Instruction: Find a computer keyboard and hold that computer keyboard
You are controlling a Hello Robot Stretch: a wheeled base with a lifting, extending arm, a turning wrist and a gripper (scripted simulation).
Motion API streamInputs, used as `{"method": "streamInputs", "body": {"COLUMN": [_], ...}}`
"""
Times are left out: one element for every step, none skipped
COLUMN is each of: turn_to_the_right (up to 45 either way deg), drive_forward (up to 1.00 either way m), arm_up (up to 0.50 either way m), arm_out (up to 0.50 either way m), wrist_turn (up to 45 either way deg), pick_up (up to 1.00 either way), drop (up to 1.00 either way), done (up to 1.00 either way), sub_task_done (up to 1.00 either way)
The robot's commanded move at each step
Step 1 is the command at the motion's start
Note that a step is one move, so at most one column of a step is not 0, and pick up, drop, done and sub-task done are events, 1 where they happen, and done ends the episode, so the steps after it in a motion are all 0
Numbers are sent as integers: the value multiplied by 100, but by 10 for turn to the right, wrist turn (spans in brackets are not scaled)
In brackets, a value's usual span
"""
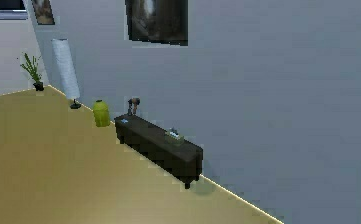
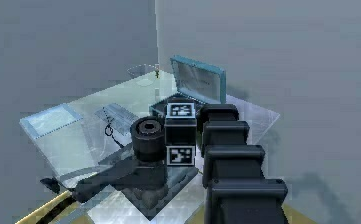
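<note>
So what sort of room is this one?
Likely a living room: a low dark cabinet along the wall, a framed picture above it, and a potted plant near the corner.

dim, even light in both views, with soft grey shadows

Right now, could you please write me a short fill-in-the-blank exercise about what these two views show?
In the forward view, the container beside the dark cabinet is ___ in colour.
The framed picture hangs on the ___.
The arm side view's table has a top of clear ___.
Missing words: green; wall; glass.
</note>
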Motion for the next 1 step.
{"method": "streamInputs", "body": {"turn_to_the_right": [0], "drive_forward": [0], "arm_up": [0], "arm_out": [0], "wrist_turn": [450], "pick_up": [0], "drop": [0], "done": [0], "sub_task_done": [0]}}
